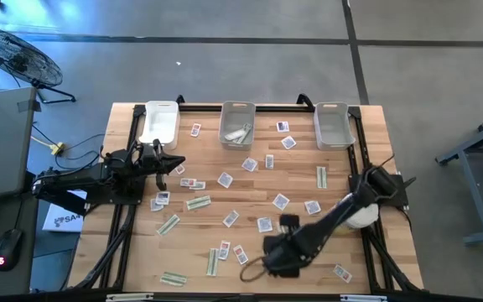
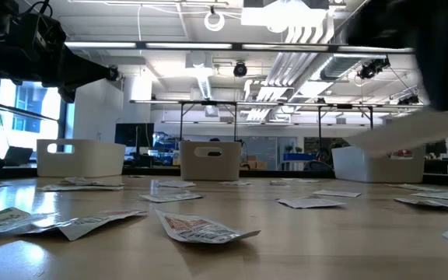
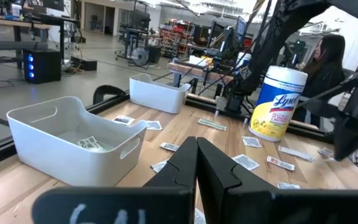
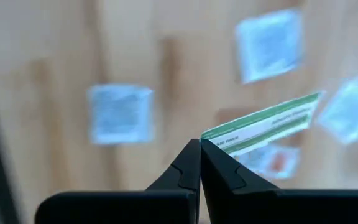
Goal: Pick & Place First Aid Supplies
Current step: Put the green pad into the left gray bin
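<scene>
Right gripper holding 1 green strip, left arm idle.

Left gripper (image 3: 196,163) fingers pressed together, empty, near the left bin (image 1: 159,122). Right gripper (image 4: 200,163) pinching green strip (image 4: 266,126) above the table's (image 1: 300,180) front, well away from the bin; other packets (image 1: 225,179) scattered between.

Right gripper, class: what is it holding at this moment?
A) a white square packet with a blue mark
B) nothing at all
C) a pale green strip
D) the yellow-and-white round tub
C: in the right wrist view the right gripper has its fingers shut on one end of a pale green strip, which sticks out above the wooden table.
</scene>
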Controlling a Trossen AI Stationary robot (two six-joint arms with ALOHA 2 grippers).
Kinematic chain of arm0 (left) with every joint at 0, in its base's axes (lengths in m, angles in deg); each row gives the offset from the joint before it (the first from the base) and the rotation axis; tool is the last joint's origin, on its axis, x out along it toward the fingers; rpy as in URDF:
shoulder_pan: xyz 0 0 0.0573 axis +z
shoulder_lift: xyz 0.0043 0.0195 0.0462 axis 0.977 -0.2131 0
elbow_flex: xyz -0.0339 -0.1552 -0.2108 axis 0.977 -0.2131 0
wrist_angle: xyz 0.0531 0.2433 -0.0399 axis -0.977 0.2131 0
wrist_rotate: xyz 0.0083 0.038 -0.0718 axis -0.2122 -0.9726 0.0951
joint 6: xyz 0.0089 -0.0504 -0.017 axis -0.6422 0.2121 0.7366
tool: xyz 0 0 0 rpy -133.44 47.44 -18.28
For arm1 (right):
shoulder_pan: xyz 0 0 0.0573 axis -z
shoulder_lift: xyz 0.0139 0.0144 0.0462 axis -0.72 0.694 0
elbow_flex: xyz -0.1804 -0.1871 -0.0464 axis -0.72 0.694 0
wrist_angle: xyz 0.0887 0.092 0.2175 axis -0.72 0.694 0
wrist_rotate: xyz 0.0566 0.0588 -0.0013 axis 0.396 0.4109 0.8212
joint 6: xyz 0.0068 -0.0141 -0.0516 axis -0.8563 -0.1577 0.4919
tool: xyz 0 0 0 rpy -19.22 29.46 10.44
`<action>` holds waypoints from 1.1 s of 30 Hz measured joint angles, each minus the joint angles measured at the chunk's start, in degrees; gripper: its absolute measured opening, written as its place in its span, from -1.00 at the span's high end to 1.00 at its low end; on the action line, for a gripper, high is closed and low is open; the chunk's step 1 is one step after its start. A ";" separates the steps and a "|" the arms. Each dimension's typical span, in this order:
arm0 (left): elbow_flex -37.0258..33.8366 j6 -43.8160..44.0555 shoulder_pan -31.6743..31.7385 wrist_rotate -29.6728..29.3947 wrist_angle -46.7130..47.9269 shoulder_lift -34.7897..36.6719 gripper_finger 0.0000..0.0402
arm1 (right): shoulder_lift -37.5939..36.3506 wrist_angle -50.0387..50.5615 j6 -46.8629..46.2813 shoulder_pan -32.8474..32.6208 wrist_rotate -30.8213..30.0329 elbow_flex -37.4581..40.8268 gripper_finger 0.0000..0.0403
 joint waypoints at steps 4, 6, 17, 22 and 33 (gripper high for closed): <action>-0.01 0.00 -0.01 0.00 -0.01 0.00 1.00 | -1.59 -0.77 6.45 4.86 -7.41 -0.26 0.99; -0.01 0.00 -0.01 0.00 0.01 0.00 1.00 | -1.62 -2.02 10.27 8.02 -10.95 -0.26 1.00; 0.01 0.00 0.01 0.00 0.01 0.00 1.00 | -1.73 -22.47 35.53 31.63 -13.47 -0.26 1.00; 0.02 0.00 0.02 0.00 -0.01 0.00 1.00 | -1.40 -34.84 45.85 41.87 -11.08 -0.26 0.99; -0.01 0.00 0.01 -0.02 -0.01 0.00 1.00 | 2.09 -39.18 46.10 56.05 3.28 -0.34 0.99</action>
